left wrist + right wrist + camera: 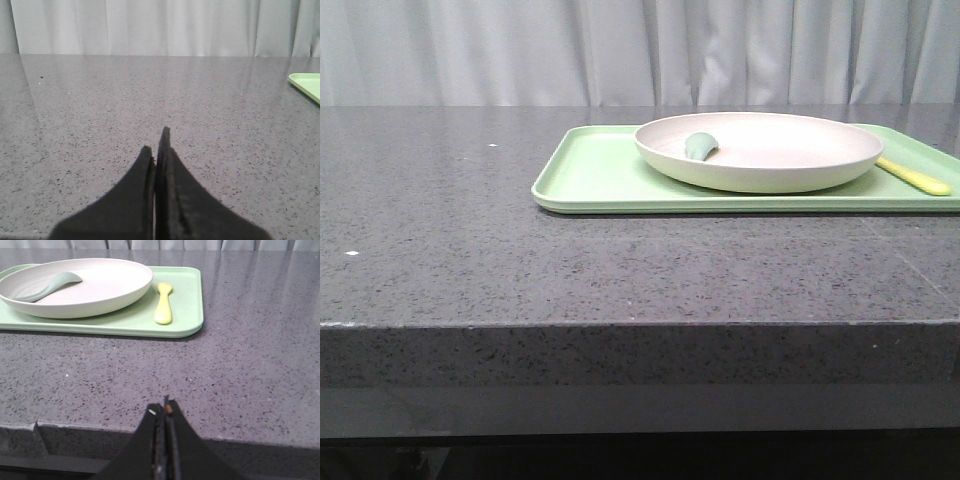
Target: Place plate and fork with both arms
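The cream-white plate [760,150] rests on the light green tray [600,175] at the back right of the table; it also shows in the right wrist view [80,287]. The pale yellow fork [915,178] lies on the tray just right of the plate, also seen in the right wrist view [163,302]. A small dull-green curved piece [701,146] lies inside the plate. My left gripper [157,142] is shut and empty, low over bare table far left of the tray. My right gripper [164,407] is shut and empty at the table's front edge, well short of the tray.
The table is dark speckled stone [470,250] with a thick front edge. A grey-white curtain [520,50] hangs behind it. A corner of the tray [307,85] shows in the left wrist view.
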Available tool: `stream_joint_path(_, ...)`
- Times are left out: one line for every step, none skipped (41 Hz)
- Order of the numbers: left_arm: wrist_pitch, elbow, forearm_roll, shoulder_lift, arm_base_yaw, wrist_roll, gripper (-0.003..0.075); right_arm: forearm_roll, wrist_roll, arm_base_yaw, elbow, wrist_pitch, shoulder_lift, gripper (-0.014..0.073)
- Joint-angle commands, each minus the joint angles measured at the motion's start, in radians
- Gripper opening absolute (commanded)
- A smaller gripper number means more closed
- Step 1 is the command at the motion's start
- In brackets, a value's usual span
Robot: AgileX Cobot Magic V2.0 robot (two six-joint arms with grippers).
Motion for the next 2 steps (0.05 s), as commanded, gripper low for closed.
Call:
stream_joint_path(-0.089,0.002,-0.005,-0.020,0.002,-0.007,-0.0018,-0.007,-0.006,-0.002,-0.004,-0.072,-0.018,-0.0118)
stream_joint_path(-0.089,0.002,-0.005,-0.020,0.002,-0.007,-0.0018,-0.007,-0.006,-0.002,-0.004,-0.072,-0.018,-0.0118)
